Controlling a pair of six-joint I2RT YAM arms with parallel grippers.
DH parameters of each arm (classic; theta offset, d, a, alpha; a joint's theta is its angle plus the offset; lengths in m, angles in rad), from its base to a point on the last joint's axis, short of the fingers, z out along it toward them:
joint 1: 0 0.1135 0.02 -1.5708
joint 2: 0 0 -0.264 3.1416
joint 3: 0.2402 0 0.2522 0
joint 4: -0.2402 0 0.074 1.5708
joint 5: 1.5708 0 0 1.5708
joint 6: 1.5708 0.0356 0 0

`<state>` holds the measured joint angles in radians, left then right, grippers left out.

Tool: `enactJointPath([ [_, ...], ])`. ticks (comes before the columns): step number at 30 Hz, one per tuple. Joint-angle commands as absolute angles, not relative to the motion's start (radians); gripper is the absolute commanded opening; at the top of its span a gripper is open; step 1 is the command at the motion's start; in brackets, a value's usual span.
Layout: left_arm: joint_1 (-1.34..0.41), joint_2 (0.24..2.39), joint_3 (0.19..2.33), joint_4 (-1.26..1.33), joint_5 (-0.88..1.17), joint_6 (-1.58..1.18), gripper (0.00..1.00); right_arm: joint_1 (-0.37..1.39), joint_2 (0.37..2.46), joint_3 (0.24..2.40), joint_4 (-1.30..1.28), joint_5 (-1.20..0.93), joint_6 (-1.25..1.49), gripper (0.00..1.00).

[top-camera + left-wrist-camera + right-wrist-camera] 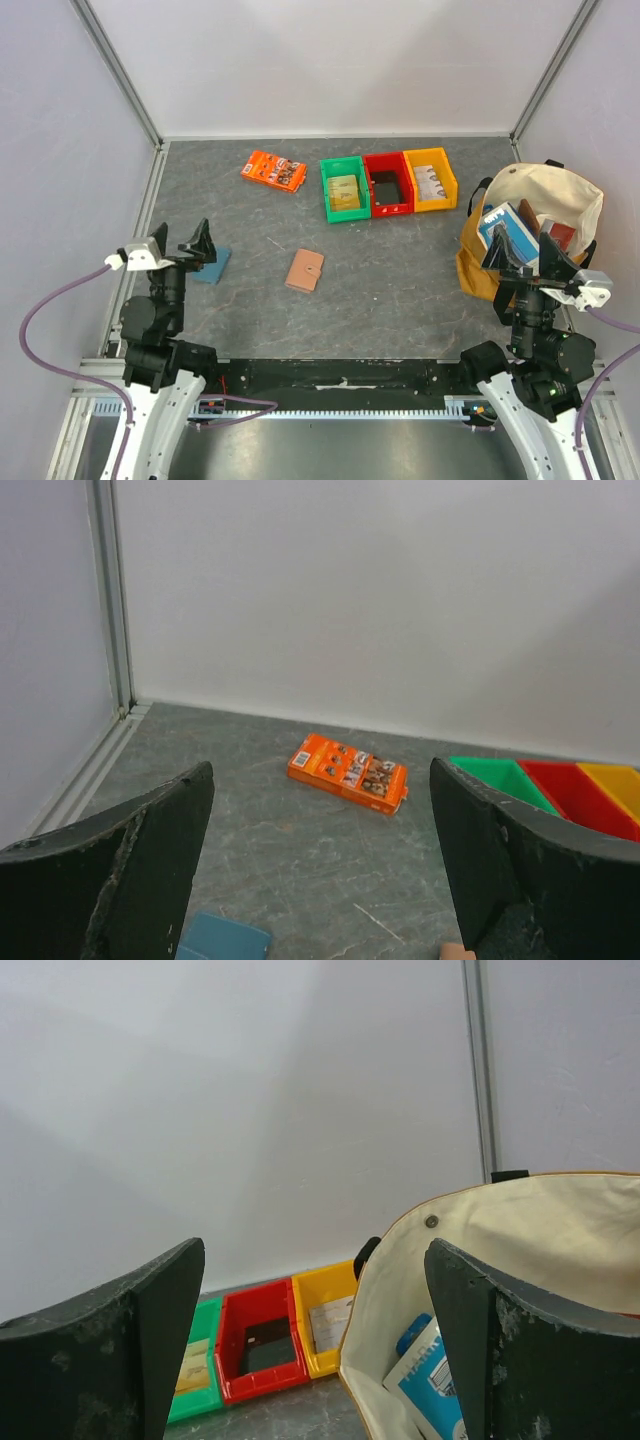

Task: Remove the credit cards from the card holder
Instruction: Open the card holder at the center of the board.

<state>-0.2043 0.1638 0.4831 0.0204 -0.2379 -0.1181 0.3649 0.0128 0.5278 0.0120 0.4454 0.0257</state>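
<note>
The card holder, a small tan leather wallet, lies folded shut flat on the grey table, mid-front. Only a sliver of its corner shows in the left wrist view. No credit cards show; they are hidden. My left gripper hovers open at the table's left side, well left of the holder, with nothing between its fingers. My right gripper is open and empty at the right, over the tote bag, far from the holder; in its own view it faces the back wall.
A teal pouch lies just under the left gripper. An orange box sits at the back left. Green, red and yellow bins stand in a row at the back. A cream tote bag with items fills the right side.
</note>
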Motion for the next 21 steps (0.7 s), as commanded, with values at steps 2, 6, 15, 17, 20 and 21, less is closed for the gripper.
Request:
enactJointPath([
  [2,-0.198,0.250,0.529,-0.028,-0.247,-0.132,0.95,0.385,0.005,0.557,0.002,0.417,0.015,0.98],
  [6,-0.198,0.319,0.557,-0.058,-0.259,-0.152,0.97,0.406,0.006,0.555,0.002,0.425,0.021,0.98],
  [15,-0.198,0.593,0.682,-0.224,-0.164,-0.282,0.99,0.463,0.006,0.554,-0.026,0.425,0.026,0.98],
  [17,-0.199,0.694,0.718,-0.261,-0.089,-0.323,0.99,0.471,0.006,0.555,-0.028,0.426,0.029,0.98],
  [20,-0.199,0.852,0.779,-0.334,0.074,-0.370,0.99,0.482,0.006,0.555,-0.031,0.425,0.028,0.98],
  [21,-0.199,0.909,0.796,-0.356,0.112,-0.385,0.99,0.486,0.006,0.555,-0.032,0.429,0.026,0.98],
])
